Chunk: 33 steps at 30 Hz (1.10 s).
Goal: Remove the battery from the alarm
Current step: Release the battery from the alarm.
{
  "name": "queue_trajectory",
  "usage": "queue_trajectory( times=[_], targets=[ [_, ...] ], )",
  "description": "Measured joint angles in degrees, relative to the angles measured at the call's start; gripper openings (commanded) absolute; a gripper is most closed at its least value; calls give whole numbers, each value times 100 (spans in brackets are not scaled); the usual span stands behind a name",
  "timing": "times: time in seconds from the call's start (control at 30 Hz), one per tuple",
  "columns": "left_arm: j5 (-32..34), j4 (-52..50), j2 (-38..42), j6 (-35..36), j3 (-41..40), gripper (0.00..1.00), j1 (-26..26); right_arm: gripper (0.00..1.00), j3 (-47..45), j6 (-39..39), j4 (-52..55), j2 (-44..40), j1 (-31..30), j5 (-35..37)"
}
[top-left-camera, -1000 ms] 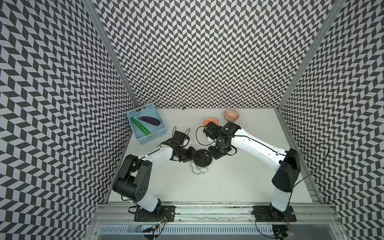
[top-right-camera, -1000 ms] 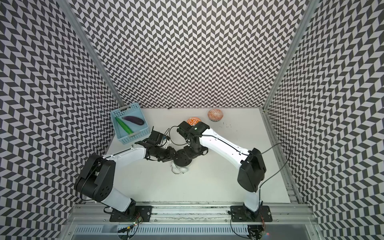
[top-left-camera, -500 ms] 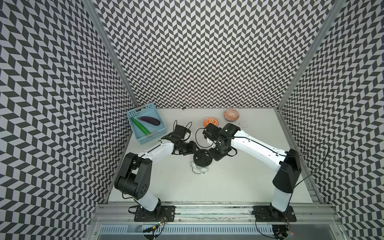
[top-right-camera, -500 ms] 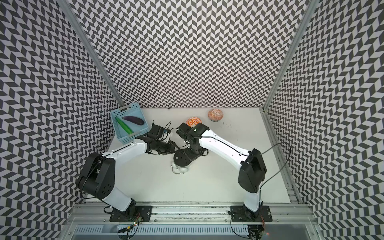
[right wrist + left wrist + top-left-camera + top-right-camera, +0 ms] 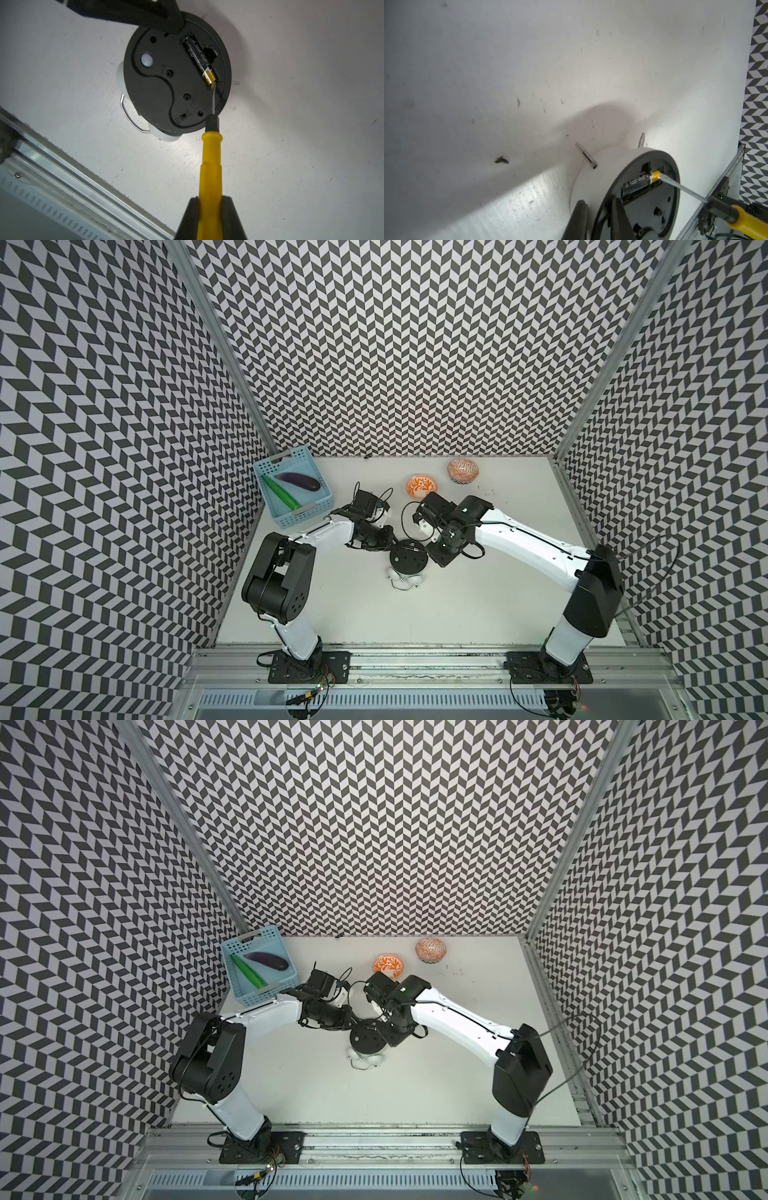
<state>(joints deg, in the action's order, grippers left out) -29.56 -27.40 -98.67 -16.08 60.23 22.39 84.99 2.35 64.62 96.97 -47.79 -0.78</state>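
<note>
We clamp our left gripper (image 5: 598, 202) on the alarm (image 5: 409, 562) at ten o'clock, while our right gripper (image 5: 210, 199), at two o'clock, grips the screwdriver (image 5: 209, 166) touching the battery (image 5: 199, 56).

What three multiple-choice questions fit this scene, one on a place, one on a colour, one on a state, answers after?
1. Where on the battery is the tip of the screwdriver? A black end; B middle; C gold end.
2. What colour is the screwdriver's handle? A red; B yellow; C green.
3. The battery is: A in the back of the clock; B fully out; C out of sight.
Answers: 1 C, the blade meets the gold end in the right wrist view; 2 B, yellow in both wrist views; 3 A, it lies in its open slot.
</note>
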Motion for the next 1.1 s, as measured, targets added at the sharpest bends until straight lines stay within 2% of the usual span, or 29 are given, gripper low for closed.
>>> queue_trajectory(
  times=[0.33, 0.5, 0.6, 0.73, 0.93, 1.1],
  targets=[
    [26, 7, -11, 131, 9, 13, 13, 0, -2570, -1038, -2524, -1611, 837, -1182],
    [181, 4, -13, 149, 59, 14, 13, 0, -3176, -1325, -3254, -1930, 1093, -1644],
    [190, 125, -46, 107, 70, 15, 103, 0, -3495, -1440, -4048, -2085, 1121, -2369],
    [221, 175, -46, 68, 70, 18, 245, 0, -3952, -1425, -4996, -2579, 1165, -2894],
    [444, 144, -33, -33, 81, 30, 267, 0, -4009, -1392, -5204, -2743, 1259, -2911],
    [909, -107, 162, -118, 236, 40, 313, 0, -3963, -935, -4948, -3093, 1499, -2326]
  ],
)
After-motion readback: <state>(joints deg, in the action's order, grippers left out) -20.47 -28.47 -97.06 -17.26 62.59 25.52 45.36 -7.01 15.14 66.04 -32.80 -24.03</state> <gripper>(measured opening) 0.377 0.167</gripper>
